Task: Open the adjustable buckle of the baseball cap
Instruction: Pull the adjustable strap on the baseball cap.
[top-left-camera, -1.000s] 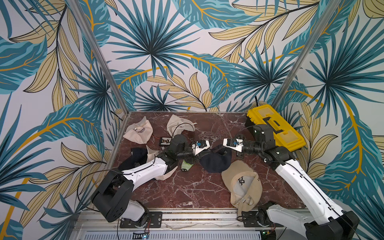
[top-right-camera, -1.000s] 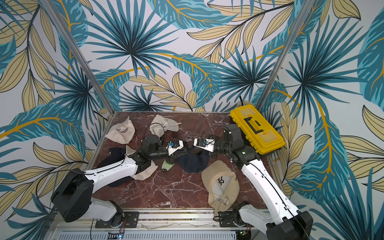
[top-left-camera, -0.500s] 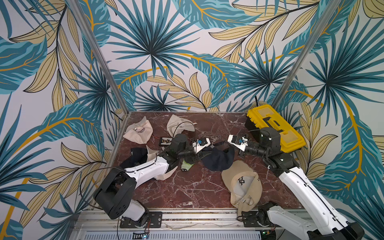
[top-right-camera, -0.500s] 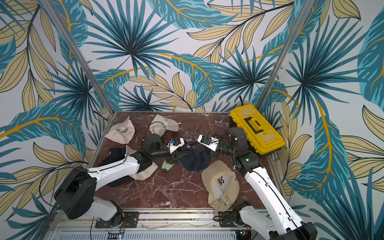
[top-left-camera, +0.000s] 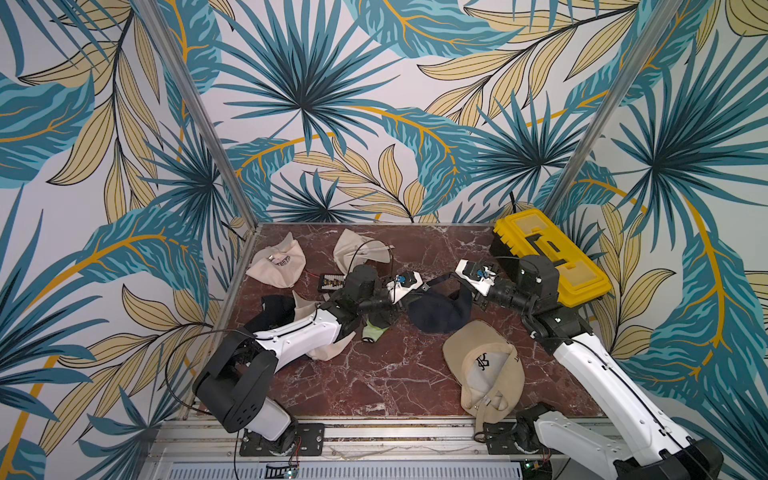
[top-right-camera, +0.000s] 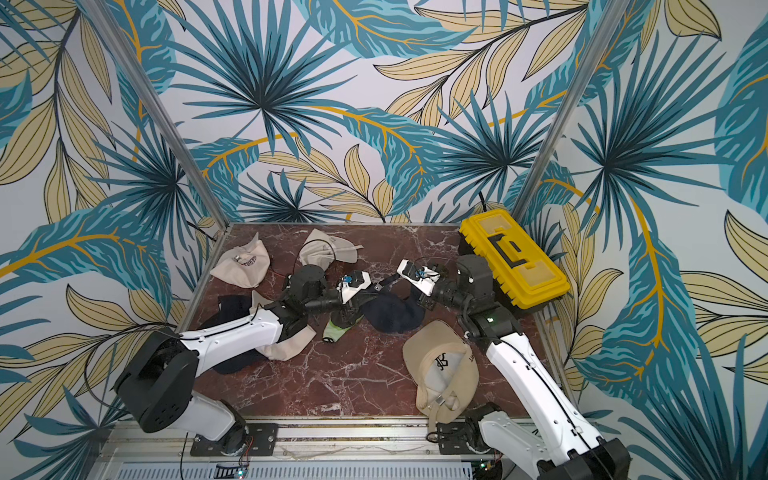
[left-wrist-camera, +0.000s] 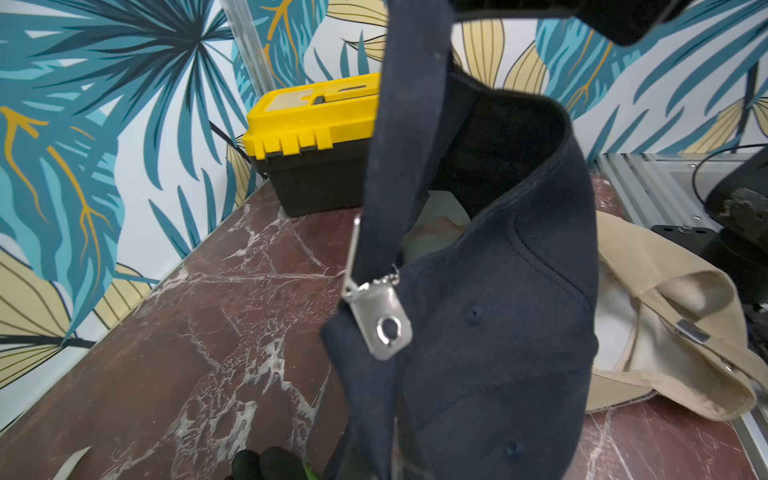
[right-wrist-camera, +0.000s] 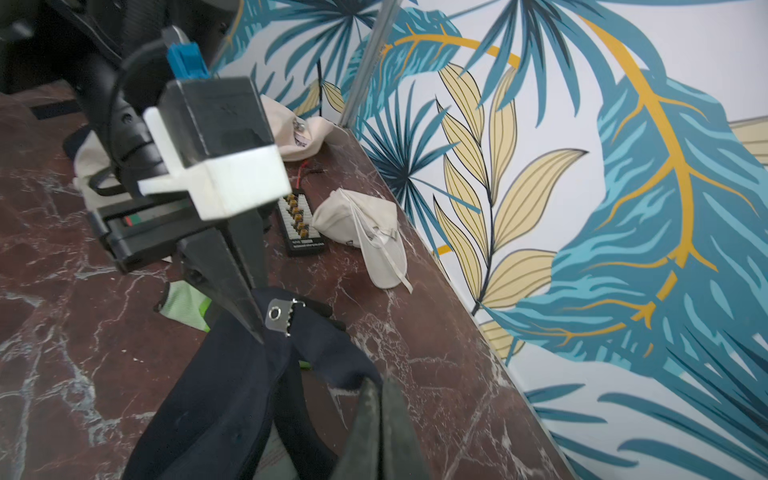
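Evidently we hold the navy cap (top-left-camera: 436, 309) over the counter's (top-left-camera: 374, 374) middle by its strap (left-wrist-camera: 399, 124), left pincer (right-wrist-camera: 257, 330) clamped shut on cloth just beside the silver buckle (left-wrist-camera: 380, 320), right pincer (right-wrist-camera: 376, 388) shut on the far end, likely to draw it taut for undoing.

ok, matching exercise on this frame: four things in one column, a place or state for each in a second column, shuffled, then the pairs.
Things
1. navy cap
2. toolbox
3. tan cap
4. glove

Places and states
A. green cuff, lying flat on the table, left of centre
B. yellow lid, back right corner
C. gripped near its buckle by the left gripper, strap gripped by the right gripper
D. near the front edge, dark logo showing

Pairs: 1-C, 2-B, 3-D, 4-A
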